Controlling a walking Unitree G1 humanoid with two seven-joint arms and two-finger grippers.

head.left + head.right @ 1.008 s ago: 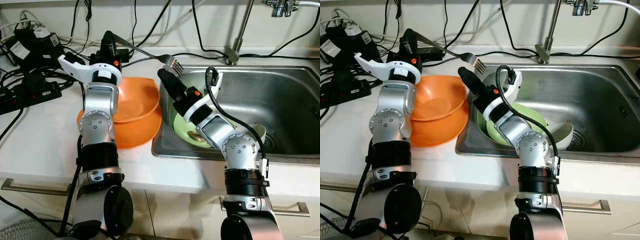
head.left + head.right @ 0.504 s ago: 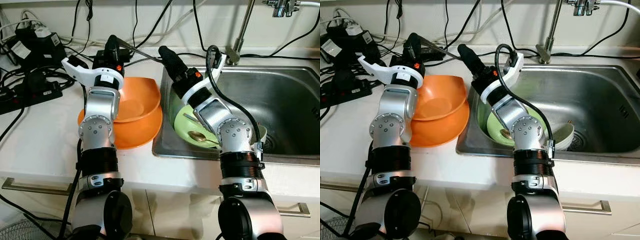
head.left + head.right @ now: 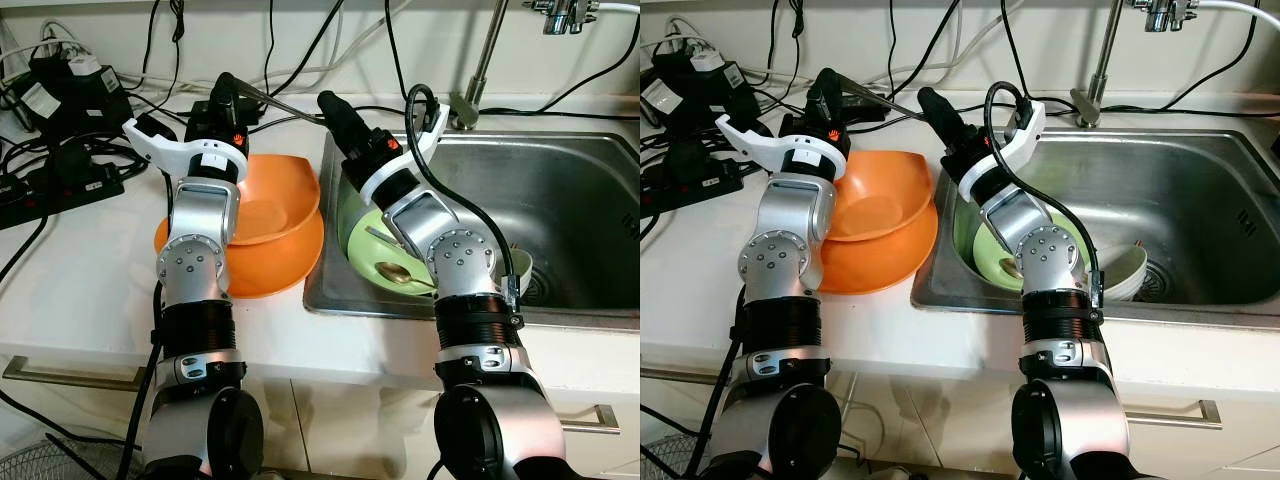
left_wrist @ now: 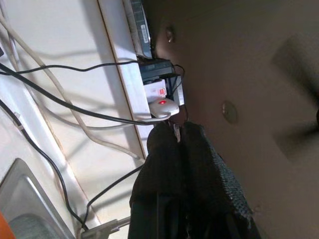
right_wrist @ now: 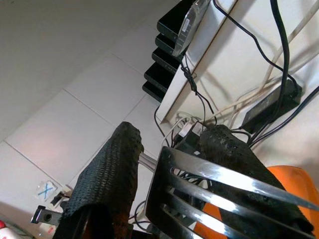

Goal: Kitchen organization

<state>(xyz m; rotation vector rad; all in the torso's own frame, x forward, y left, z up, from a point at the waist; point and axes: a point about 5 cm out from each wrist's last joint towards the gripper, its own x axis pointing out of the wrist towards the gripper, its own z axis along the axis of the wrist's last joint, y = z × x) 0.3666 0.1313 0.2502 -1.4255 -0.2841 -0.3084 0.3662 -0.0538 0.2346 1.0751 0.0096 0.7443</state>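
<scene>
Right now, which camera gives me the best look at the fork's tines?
The right wrist view: the fork lies close up between the right gripper's open fingers, its tines sharp. In the eye views the handle runs from the left gripper toward the right gripper, whose black fingers hide the tines. In the left wrist view only a glint of metal pokes from the shut fingertips.

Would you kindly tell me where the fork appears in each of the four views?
Left eye view: fork bridges left hand and right hand.
Right eye view: handle behind the orange bowl.
Left wrist view: perhaps the pale tip between the shut fingers; unclear.
Right wrist view: tines between the open fingers.
Shared landmark: the orange bowl.
</scene>
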